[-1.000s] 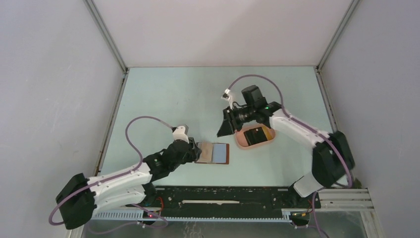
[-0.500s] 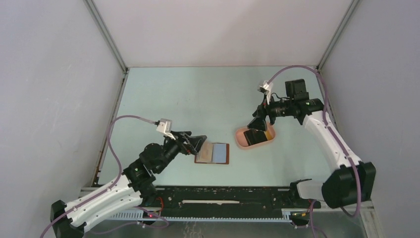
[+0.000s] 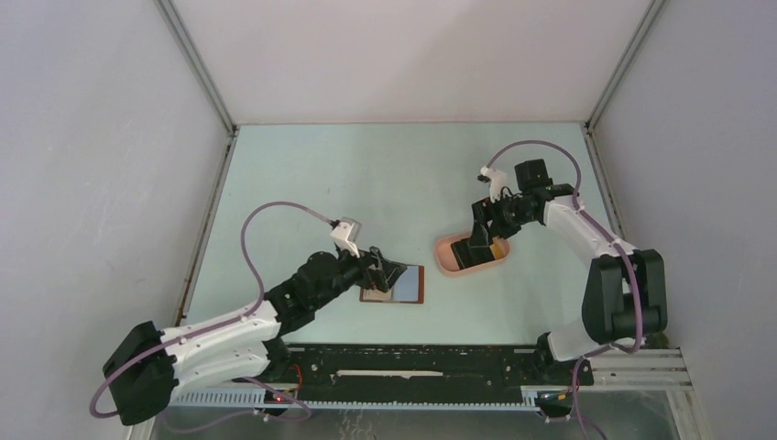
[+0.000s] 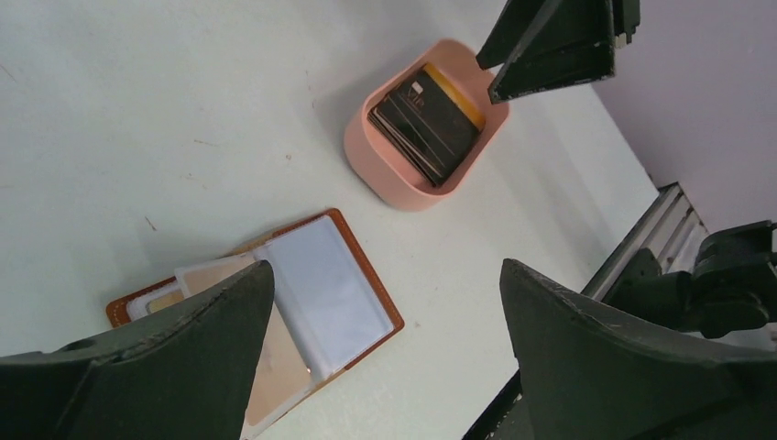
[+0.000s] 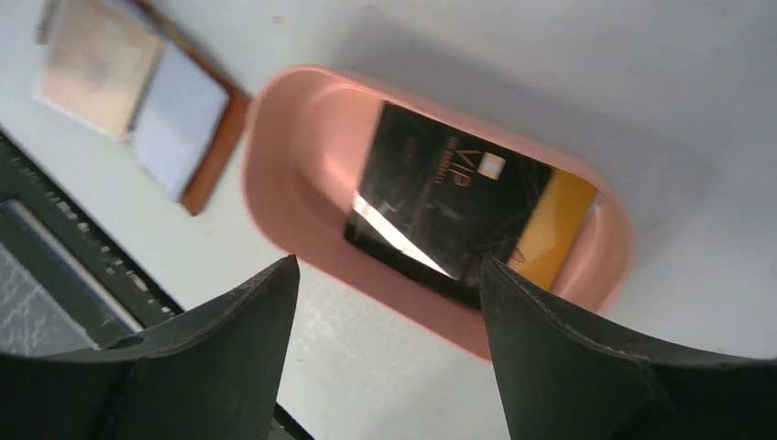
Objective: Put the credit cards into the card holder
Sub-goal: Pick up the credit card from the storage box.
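Note:
The card holder (image 3: 410, 286) lies open on the table, brown-edged with grey-blue clear pockets; it also shows in the left wrist view (image 4: 321, 293) and the right wrist view (image 5: 174, 119). The credit cards, a black stack (image 5: 440, 206) over a yellow one (image 5: 561, 220), lie in the pink oval tray (image 5: 302, 183). They also show in the left wrist view (image 4: 423, 128). My left gripper (image 3: 387, 272) is open and empty above the holder's left half. My right gripper (image 3: 480, 243) is open and empty, hovering over the tray (image 3: 449, 261) and hiding part of the cards from above.
A black rail (image 3: 412, 362) runs along the near table edge. Grey walls close in the table on the left, back and right. The tray stands just right of the card holder with a small gap between them.
My left gripper lifted off the holder's left edge, opened, and now hangs over its left half. My right gripper swung from left of the tray out to the right, then down over the tray.

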Controlling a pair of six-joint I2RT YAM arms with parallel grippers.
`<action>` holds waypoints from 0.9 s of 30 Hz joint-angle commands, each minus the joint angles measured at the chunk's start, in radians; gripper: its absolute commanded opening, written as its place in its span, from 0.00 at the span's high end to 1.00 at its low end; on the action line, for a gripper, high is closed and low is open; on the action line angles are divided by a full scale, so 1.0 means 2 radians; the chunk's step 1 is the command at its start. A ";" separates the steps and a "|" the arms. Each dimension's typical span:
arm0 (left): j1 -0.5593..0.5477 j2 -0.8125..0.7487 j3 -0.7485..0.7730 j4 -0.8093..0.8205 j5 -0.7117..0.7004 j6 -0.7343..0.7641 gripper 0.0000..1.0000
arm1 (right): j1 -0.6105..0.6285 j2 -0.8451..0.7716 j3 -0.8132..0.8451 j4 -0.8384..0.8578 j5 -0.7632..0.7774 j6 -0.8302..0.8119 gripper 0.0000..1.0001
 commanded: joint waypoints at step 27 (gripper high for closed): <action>0.003 0.166 0.059 0.118 0.076 -0.046 0.08 | 0.038 0.109 0.012 0.035 0.061 0.091 0.23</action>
